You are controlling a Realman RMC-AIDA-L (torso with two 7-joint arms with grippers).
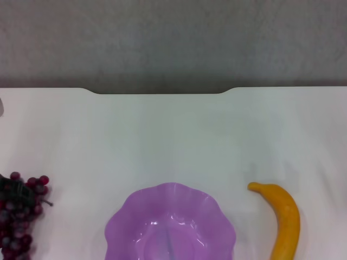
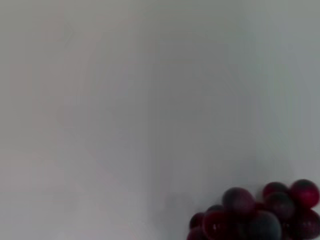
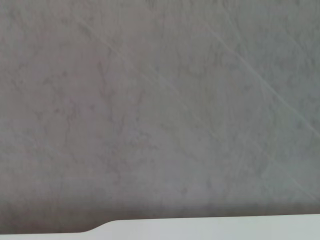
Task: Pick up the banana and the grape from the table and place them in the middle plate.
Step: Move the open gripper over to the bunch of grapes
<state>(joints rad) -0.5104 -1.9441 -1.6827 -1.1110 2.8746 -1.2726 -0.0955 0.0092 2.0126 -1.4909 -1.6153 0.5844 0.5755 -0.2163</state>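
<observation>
Plain white table (image 1: 173, 135), notched far edge, grey mottled floor (image 1: 173, 38) behind. Glossy light purple scalloped plate (image 1: 171, 225) near centre, cut off. Curved yellow-orange banana (image 1: 282, 219) to its right, dark red-purple grape bunch (image 1: 19, 214) left, both cropped. No writing. Finger state of both grippers unknown.

The head view shows hardly anything of either arm, and each wrist view shows nothing of its own gripper, so I cannot tell whether the left gripper or the right gripper is open or closed. The left wrist hangs over the bench (image 2: 125, 125), close above it, with its camera facing the surface just beside the grape (image 2: 260, 215). The right wrist points outward across the far edge of the bench. A small grey shape (image 1: 1, 106) at the left border of the head view may belong to the left arm; I cannot tell.
</observation>
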